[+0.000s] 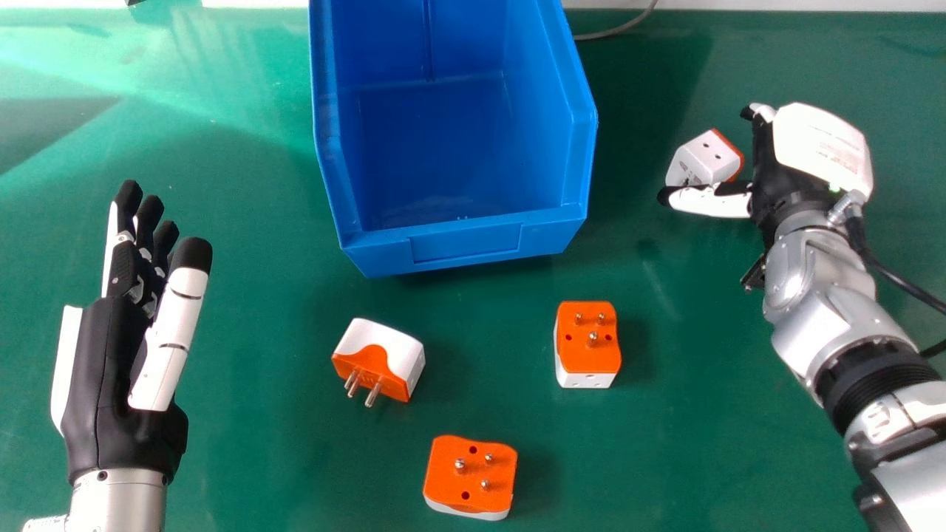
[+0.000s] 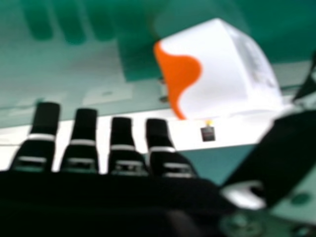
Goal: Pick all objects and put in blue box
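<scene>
Adapter (image 1: 702,159), upper right of the frame, lies beside the right robot hand (image 1: 783,174), whose thumb and straight fingers stand apart. Blue box (image 1: 465,240), upper centre. Three other adapters (image 1: 473,476), lower centre, on green tabletop (image 1: 259,451). Left robot hand (image 1: 111,377), at left, fingers extended.

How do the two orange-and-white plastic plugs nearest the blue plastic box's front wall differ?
The left plug lies on its side, pins toward the robot; the right plug has its pins pointing up. The left plug shows white on top, the right plug mainly its orange face. Both have metal pins.
</scene>
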`<state>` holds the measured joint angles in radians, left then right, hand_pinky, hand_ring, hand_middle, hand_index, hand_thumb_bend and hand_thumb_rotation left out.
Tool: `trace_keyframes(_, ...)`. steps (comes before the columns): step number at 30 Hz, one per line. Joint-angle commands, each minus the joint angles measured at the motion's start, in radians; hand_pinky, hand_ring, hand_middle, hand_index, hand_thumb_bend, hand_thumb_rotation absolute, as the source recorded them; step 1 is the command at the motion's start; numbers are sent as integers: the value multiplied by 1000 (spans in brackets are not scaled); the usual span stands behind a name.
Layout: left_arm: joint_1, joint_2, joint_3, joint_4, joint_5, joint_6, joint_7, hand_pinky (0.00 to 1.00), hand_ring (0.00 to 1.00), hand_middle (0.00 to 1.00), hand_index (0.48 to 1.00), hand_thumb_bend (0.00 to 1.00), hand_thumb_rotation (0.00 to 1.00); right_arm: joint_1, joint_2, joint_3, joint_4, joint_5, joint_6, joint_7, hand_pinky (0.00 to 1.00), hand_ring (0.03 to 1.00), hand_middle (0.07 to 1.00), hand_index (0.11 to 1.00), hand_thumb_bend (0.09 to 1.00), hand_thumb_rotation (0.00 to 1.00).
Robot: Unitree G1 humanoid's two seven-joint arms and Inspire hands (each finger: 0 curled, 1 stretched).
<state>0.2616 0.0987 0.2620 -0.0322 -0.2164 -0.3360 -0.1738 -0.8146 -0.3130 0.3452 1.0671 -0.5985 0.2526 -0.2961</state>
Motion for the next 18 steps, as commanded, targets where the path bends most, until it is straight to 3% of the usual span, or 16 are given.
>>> trace_keyframes(1,10,5,8,-33,-10,-3,0,1000,992,1000,1000,622,674,-47,-14,7,16,-10,9,5,774,851,887,864,635,556)
trace_keyframes(8,14,7,10,-38,-11,-4,-1,997,988,997,1000,624,666,-66,-16,-6,55,13,-8,5,768,845,884,867,632,549)
trace_keyframes(12,10,8,12,-37,-20,-2,-5,994,986,994,998,626,664,-80,-17,-2,68,14,-2,19,767,840,879,867,633,532)
trace_keyframes(18,10,13,10,-46,-11,5,2,994,981,986,987,632,660,-109,-15,16,105,1,9,53,709,790,834,836,645,520)
